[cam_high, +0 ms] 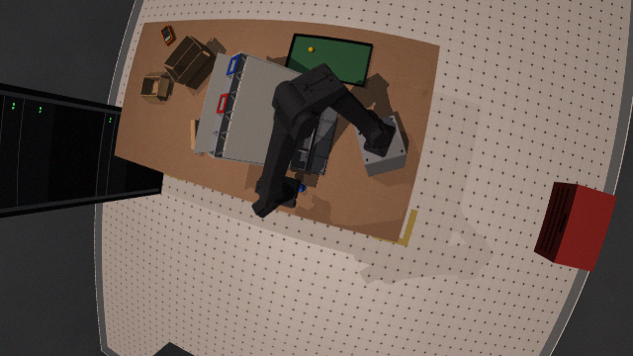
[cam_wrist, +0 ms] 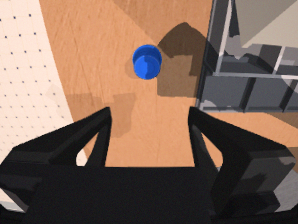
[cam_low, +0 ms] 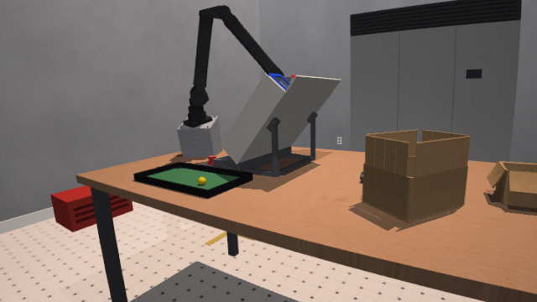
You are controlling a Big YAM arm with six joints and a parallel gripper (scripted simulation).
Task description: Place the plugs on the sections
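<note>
The blue plug (cam_high: 302, 188) (cam_wrist: 147, 62) stands on the table beside the dark sectioned catch tray (cam_wrist: 225, 94). My gripper (cam_wrist: 149, 113) is open and empty above the table, with the plug ahead of its fingertips and slightly left of their midline. The red plug (cam_low: 212, 160) stands by the front of the catch tray, between the marble tray and the arm's base. The blue-banded funnel (cam_high: 232, 64) (cam_low: 278, 80) and red-banded funnel (cam_high: 222, 103) are at the top of the sloped grey cover (cam_high: 252, 109) (cam_low: 256, 117). The pipes behind it are hidden. One yellow marble (cam_high: 311, 49) (cam_low: 201, 180) lies in the green tray (cam_high: 346, 64) (cam_low: 172, 174).
The arm reaches over the cover and catch tray from its grey base block (cam_high: 386, 165) (cam_low: 199, 143). A tall cardboard box (cam_high: 190, 61) (cam_low: 409, 184) and a small open box (cam_high: 155, 87) (cam_low: 524, 182) stand behind the cover. The table edge is left of the blue plug in the wrist view.
</note>
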